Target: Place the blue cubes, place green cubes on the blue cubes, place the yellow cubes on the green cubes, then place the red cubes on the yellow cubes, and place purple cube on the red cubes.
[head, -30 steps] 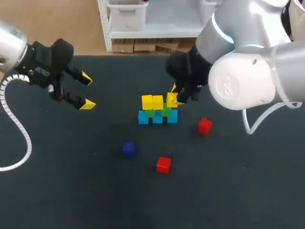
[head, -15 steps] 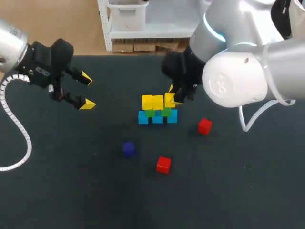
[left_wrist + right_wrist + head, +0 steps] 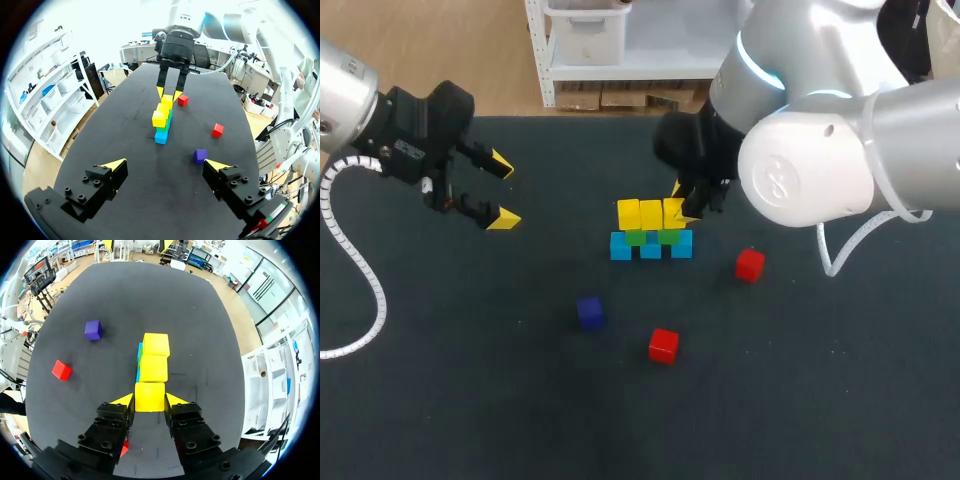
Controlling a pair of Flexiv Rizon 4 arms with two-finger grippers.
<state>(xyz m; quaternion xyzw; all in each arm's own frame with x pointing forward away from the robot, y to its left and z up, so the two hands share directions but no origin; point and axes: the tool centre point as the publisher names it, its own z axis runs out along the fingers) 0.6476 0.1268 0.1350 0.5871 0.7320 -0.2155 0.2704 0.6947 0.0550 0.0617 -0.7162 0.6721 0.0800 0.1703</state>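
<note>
Your right gripper (image 3: 149, 402) is clamped on the third yellow cube (image 3: 674, 211), just above frame centre; release it off-centre on the green cube (image 3: 667, 237) and it may topple or nudge the neighbouring yellow cubes (image 3: 640, 213).

Left gripper (image 3: 166, 164) spread wide; right gripper (image 3: 150, 401) clamps a yellow cube (image 3: 149, 391).

Three light-blue cubes (image 3: 620, 246) form a row mid-table, with two green cubes (image 3: 636, 238) on them and three yellow cubes (image 3: 640, 214) lined on top. The end yellow cube (image 3: 673, 212), at 3 o'clock, sits pinched between the right gripper's (image 3: 150, 399) fingers. From the stack, the purple cube (image 3: 589, 312) lies at 7 o'clock, one red cube (image 3: 663, 345) at 6, and the other red cube (image 3: 750, 264) at 4.
</note>
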